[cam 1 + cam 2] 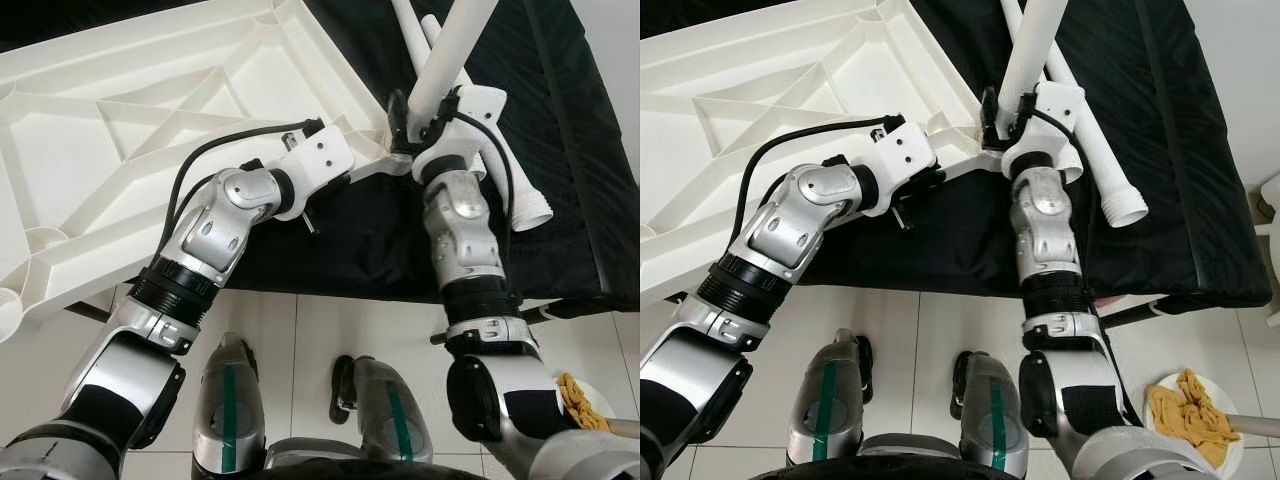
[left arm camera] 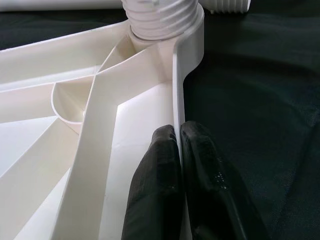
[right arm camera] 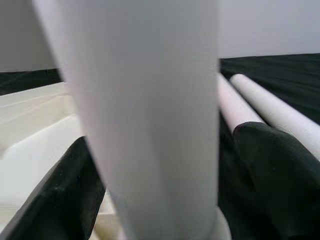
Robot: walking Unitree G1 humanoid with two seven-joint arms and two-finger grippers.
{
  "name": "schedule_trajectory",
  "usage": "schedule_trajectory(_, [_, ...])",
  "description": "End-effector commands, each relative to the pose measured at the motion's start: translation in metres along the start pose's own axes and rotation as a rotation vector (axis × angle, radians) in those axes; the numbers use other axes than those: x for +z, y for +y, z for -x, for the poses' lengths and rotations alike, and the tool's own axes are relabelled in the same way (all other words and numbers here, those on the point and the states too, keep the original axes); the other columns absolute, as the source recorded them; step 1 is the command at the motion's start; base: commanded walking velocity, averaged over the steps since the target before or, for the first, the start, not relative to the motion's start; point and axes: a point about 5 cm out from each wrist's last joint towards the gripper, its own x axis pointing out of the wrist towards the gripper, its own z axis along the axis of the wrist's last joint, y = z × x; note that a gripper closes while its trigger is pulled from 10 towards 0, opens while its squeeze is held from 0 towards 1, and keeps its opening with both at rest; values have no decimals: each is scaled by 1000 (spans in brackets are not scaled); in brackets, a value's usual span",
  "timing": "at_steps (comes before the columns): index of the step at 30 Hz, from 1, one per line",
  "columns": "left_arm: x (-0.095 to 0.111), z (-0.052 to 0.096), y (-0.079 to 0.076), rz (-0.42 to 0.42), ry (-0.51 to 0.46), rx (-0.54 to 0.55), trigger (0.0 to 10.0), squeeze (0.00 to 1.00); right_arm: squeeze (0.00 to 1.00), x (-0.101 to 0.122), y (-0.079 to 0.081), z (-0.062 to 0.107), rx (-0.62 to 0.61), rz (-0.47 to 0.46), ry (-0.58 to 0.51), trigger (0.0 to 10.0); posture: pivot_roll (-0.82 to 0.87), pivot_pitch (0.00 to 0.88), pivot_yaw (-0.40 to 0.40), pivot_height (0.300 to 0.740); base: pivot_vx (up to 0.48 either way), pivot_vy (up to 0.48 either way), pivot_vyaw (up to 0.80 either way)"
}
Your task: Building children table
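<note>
The white plastic table top (image 1: 150, 100) lies upside down, ribs up, partly on a black cloth (image 1: 560, 120). My left gripper (image 2: 178, 132) is shut on the thin rim (image 2: 187, 65) of the top, just short of its corner socket. A white table leg (image 1: 450, 50) stands in that socket, its threaded end (image 2: 160, 17) still showing above it. My right gripper (image 1: 420, 125) is open around this leg (image 3: 145, 110) low down, one black finger (image 3: 65, 190) on each side.
Two more white legs (image 1: 500, 150) lie on the black cloth beyond the corner, one with its threaded end (image 1: 1122, 210) towards me. Below is white tile floor with my feet (image 1: 910, 410). A plate with a yellow cloth (image 1: 1190, 410) sits at the lower right.
</note>
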Motion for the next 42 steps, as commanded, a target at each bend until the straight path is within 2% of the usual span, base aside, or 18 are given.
schedule_trajectory(1, [22, 0, 1, -62, -93, -2, 10000, 0, 0, -1, -1, 2, 27, -17, 8, 10000, 50, 39, -69, 740, 0, 0, 0])
schedule_trajectory(6, [22, 0, 2, -67, -92, -4, 10000, 0, 0, 5, -6, 2, 227, 13, 2, 10000, 51, 34, -65, 740, 0, 0, 0])
schedule_trajectory(13, [22, 0, 2, -75, -93, -7, 10000, 0, 0, 4, -22, -2, 366, 79, 41, 10000, 58, 20, -69, 740, 0, 0, 0])
schedule_trajectory(29, [22, -1, 0, -81, -94, -14, 10000, 0, 0, -1, -26, -11, 495, 110, 90, 10000, 66, 2, -64, 740, 0, 0, 0])
schedule_trajectory(42, [12, -4, -7, -106, -30, -33, 10000, 0, 0, 4, -28, -17, 507, 123, 71, 10000, 67, 9, -57, 740, 0, 0, 0])
